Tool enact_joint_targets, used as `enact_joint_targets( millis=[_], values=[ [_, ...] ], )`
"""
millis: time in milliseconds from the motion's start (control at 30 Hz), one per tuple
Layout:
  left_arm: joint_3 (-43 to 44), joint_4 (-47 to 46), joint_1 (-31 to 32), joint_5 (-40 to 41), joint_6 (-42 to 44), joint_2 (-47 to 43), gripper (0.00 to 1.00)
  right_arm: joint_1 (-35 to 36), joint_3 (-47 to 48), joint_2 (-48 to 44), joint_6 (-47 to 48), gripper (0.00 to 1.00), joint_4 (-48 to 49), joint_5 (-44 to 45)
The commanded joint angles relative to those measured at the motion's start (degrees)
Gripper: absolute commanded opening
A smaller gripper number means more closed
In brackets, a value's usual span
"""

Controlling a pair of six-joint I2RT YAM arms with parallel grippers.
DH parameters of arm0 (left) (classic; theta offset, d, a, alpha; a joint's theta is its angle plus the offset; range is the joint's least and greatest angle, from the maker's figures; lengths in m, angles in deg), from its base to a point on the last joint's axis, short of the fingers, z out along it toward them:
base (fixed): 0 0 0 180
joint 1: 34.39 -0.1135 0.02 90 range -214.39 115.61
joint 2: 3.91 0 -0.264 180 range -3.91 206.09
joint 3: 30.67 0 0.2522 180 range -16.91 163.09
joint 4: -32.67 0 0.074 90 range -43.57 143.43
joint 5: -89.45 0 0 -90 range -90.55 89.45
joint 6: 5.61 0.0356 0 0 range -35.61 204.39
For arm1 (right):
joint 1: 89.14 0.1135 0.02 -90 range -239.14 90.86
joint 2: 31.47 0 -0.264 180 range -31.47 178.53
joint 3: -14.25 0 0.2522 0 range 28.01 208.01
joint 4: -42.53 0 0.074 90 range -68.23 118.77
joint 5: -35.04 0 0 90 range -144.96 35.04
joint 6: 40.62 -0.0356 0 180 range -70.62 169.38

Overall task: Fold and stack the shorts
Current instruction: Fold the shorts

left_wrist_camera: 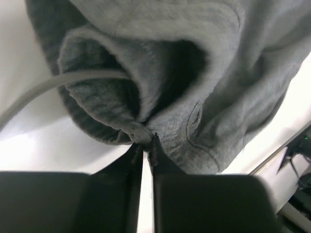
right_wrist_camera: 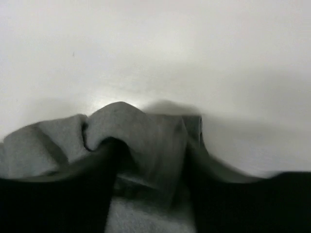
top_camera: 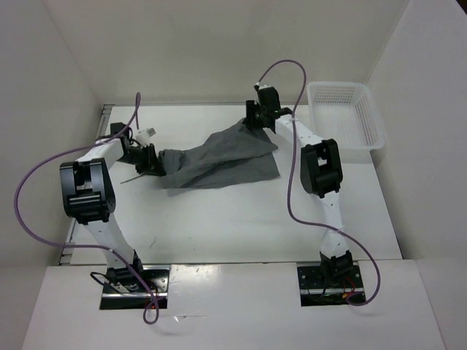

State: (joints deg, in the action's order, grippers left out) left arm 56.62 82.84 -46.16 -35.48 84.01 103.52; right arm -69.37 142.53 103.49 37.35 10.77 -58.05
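Two pincers: the left is clamped on the shorts (top_camera: 219,162) and the right is opening, one at each end, with the cloth slung between them.
Left pincer (left_wrist_camera: 147,143): on the nearer side, its tips are shut on a thin pinch at a hemmed edge.
Risk at the left: that bite looks shallow, so if you pull outward too hard the hem may slip free.
Pale cord (left_wrist_camera: 58,85): it runs across the fabric by the left grip; you cannot tell whether it is a drawstring or a cable, and it could snag.
Shorts: they lie crumpled in the middle of the desk (top_camera: 219,226), the lower edge resting on it and the far right corner lifted.
Risk in the cloth: the layers are bunched, so a fold made now would likely trap creases.
Right pincer (right_wrist_camera: 148,165): farther back, it is opening around a thick wad of fabric.
Risk at the right: there may be several layers there, so the leg might not spread flat.
Basket (top_camera: 339,109): white mesh at the far right, well apart from the shorts and not in your way.
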Motion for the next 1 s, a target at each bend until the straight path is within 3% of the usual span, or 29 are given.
enact_joint_targets(
  millis=[0, 67, 100, 267, 500, 667, 867, 967],
  values=[
    [3.19, -2.21, 1.48, -8.49, 0.38, 1.72, 0.16, 1.59, 4.75, -0.39, 1.23, 0.71, 0.07, 6.61],
    [3.81, -2.21, 1.49, -4.98, 0.38, 1.72, 0.4, 1.59, 3.62, -2.49, 1.22, 0.85, 0.07, 7.3],
    [3.81, -2.21, 1.49, -1.66, 0.38, 1.72, 0.52, 1.59, 2.91, -3.37, 1.22, 0.85, 0.07, 8.53],
    [3.28, -2.21, 1.49, 4.17, 0.38, -1.69, 0.7, 1.06, -2.35, -8.21, 2.54, 0.88, 0.07, 10.21],
    [7.94, 2.34, 1.57, 10.15, 0.38, -8.99, 0.8, -0.79, -13.69, -17.87, 4.47, 0.86, -0.46, 10.31],
    [5.32, 9.29, 4.21, 8.66, 0.38, -13.39, 0.8, -4.29, -21.7, -21.22, 3.78, 0.63, -0.46, 7.59],
    [-1.02, 8.6, 5.88, 6.03, 0.38, -14.8, 0.8, -7.55, -22.94, -17.81, -0.79, 0.58, -0.46, 3.88],
    [-2.43, 8.6, 6.41, 6.89, 0.38, -14.27, 0.81, -7.55, -21.71, -15.96, -3.33, 0.58, -0.46, 9.3]
  ],
)
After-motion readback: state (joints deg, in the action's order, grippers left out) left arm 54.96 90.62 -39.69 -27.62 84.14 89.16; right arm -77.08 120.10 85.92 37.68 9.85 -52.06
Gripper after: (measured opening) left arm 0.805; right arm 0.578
